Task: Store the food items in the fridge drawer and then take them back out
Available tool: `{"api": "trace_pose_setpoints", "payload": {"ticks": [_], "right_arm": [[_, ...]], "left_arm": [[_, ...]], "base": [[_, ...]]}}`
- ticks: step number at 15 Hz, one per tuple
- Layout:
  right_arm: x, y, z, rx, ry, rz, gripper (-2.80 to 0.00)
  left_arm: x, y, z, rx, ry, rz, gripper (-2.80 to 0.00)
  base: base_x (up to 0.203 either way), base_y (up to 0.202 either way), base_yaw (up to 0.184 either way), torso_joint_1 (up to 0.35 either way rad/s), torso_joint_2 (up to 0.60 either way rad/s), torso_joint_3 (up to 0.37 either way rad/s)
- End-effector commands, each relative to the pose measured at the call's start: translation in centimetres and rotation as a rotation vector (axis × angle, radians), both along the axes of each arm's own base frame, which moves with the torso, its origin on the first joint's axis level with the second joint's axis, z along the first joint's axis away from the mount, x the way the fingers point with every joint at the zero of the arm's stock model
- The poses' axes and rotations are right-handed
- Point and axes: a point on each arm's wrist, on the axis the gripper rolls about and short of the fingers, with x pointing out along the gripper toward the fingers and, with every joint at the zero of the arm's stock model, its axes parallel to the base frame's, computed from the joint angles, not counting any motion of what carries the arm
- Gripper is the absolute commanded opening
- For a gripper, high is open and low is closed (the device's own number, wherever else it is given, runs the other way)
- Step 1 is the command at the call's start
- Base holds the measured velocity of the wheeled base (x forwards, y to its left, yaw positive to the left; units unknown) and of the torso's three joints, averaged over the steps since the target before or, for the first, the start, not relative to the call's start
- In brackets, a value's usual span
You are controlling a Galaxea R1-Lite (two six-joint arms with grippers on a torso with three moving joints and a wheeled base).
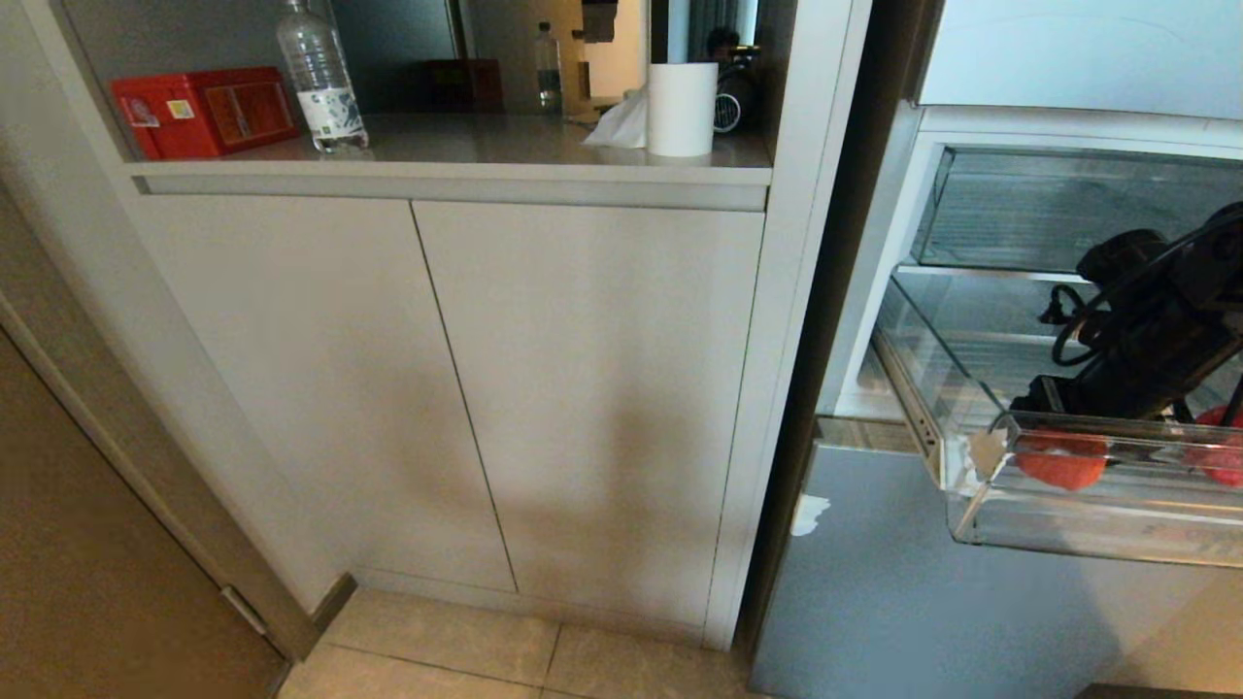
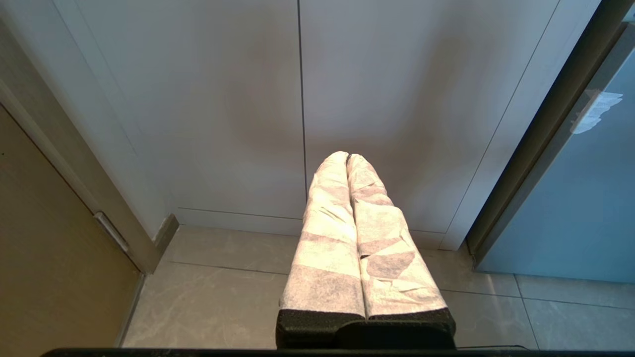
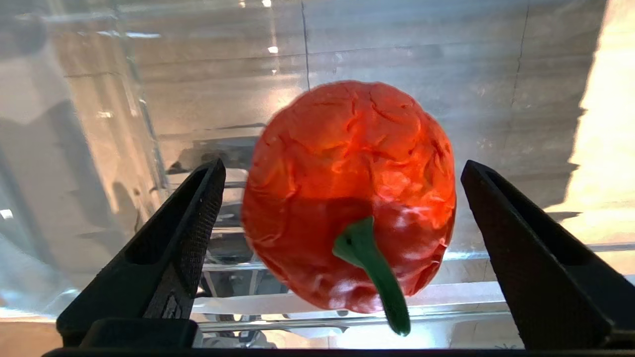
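The fridge drawer (image 1: pixel 1088 529) is pulled out at the right, clear with a white-edged front. Two red food items lie in it, one (image 1: pixel 1063 464) near its left end and one (image 1: pixel 1219 456) at the frame's edge. My right arm (image 1: pixel 1146 330) reaches down into the drawer. In the right wrist view a wrinkled red pepper-like piece (image 3: pixel 347 188) with a green stem lies between the fingers of my right gripper (image 3: pixel 343 166), which is open with a gap on each side. The drawer wall (image 3: pixel 99 148) surrounds it. My left gripper (image 2: pixel 347 156), wrapped in white fabric, is shut and parked facing the cabinet.
A taller clear drawer (image 1: pixel 1029 209) sits above the open one. A silver-grey fridge panel (image 1: pixel 874 582) lies below. Left of the fridge stand grey cabinet doors (image 1: pixel 437 388) under a counter with a red box (image 1: pixel 204 112), a water bottle (image 1: pixel 320 78) and a paper roll (image 1: pixel 682 109).
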Motion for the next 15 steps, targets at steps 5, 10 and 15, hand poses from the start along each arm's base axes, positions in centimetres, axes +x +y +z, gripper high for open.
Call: {"api": "trace_pose_setpoints", "payload": {"ticks": [5, 10, 15], "right_arm": [[-0.1, 0.0, -0.4, -0.033, 0.026, -0.023, -2.80], [-1.2, 0.2, 2.5, -0.037, -0.090, -0.026, -2.80], [-5.5, 1.4, 7.6, -0.053, -0.310, -0.006, -2.80]], "left_arm": [[0.0, 0.0, 0.0, 0.000, 0.000, 0.001, -2.80], [0.0, 0.0, 0.0, 0.000, 0.000, 0.001, -2.80], [0.0, 0.0, 0.0, 0.000, 0.000, 0.001, -2.80]], "base": [[0.000, 0.000, 0.000, 0.000, 0.00, 0.000], [0.000, 0.000, 0.000, 0.000, 0.00, 0.000], [0.000, 0.000, 0.000, 0.000, 0.00, 0.000]]}}
